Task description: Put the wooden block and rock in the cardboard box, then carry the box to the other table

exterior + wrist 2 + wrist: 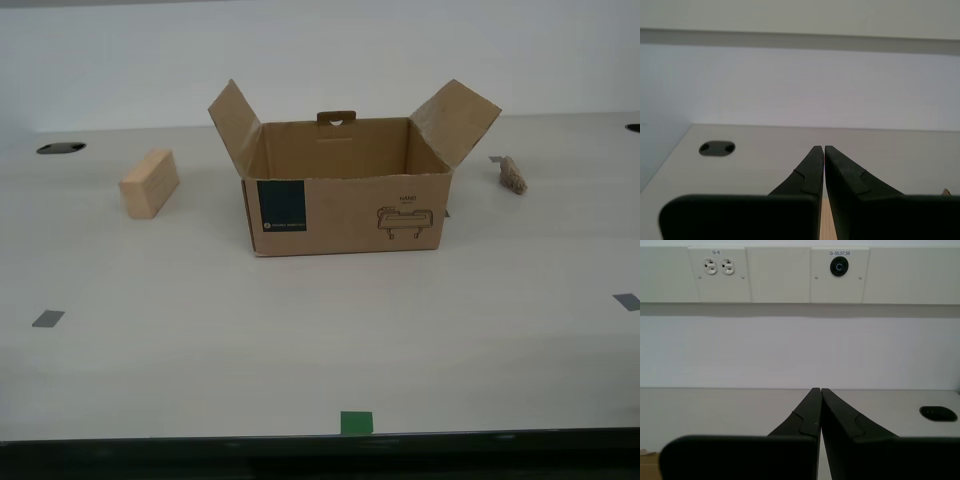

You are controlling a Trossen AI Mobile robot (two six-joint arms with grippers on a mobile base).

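Pale tabletop (300, 340) and a white wall fill all three views, and neither arm shows in the exterior view. The first gripper (818, 389) and second gripper (820, 147) each have fingertips pressed together on nothing, aimed level over the table towards the wall. Beyond them the box (345, 205) stands open mid-table, the block (150, 183) off its exterior-view left, the rock (513, 174) off its right, long axis running away from the camera; which arm is nearer either cannot be told.

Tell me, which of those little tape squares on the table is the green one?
The tape square at the table's near edge, straight in front of the cardboard box. The other squares, out toward the exterior view's left and right, are grey.
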